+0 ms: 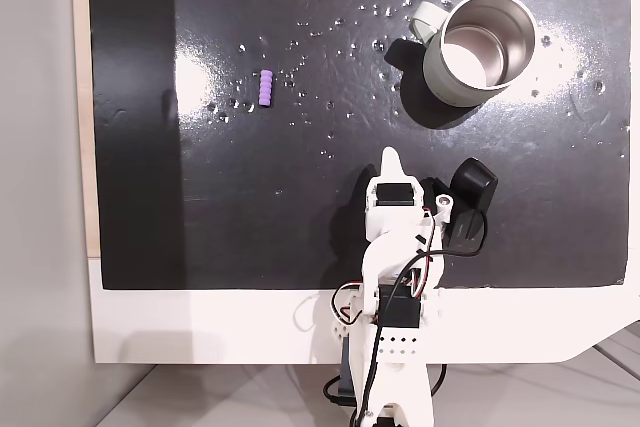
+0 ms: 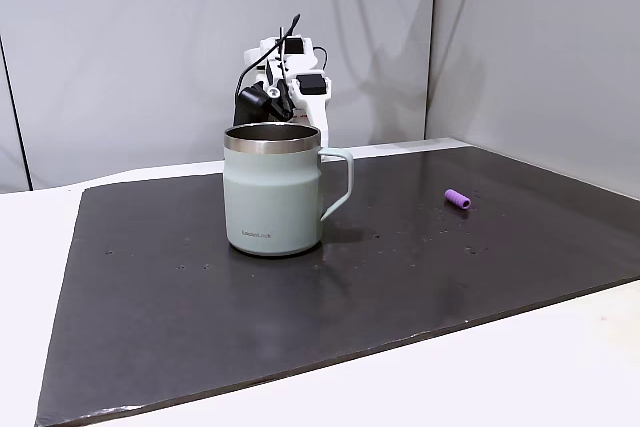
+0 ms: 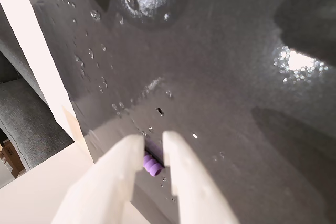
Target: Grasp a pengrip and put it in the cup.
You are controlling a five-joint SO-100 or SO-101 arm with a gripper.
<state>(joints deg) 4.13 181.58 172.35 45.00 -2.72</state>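
**Pengrip ahead of the gripper, well apart, not yet grasped**

The gripper [image 3: 154, 141] held nothing. In the wrist view its two white fingers [image 3: 118, 171] looked a little apart, with a narrow gap between the tips, but the gripper was shut.

The pengrip [image 1: 266, 88] lay alone on the black mat [image 1: 250, 217]. In a fixed view from above it was up and to the left of the gripper tip, well apart from it, and its long axis ran up and down in that picture. In the wrist view the pengrip [image 3: 152, 164] appeared through the gap between the fingers, lying slantwise. It only lined up with the gap there; nothing touched it.

The cup [image 1: 440, 72] stood upright on the other side, up and to the right of the gripper, far from the pengrip.

The coming move probably needs a reach forward and to the left, with the jaws turned across the long axis.

The pengrip was a short, light-purple, ribbed cylinder that looked soft, so it may roll or slip out. The mat was dark and glossy, with small shiny drops on it. The cup had a pale matte wall, a shiny steel inside and a small loop handle [image 2: 340, 182].
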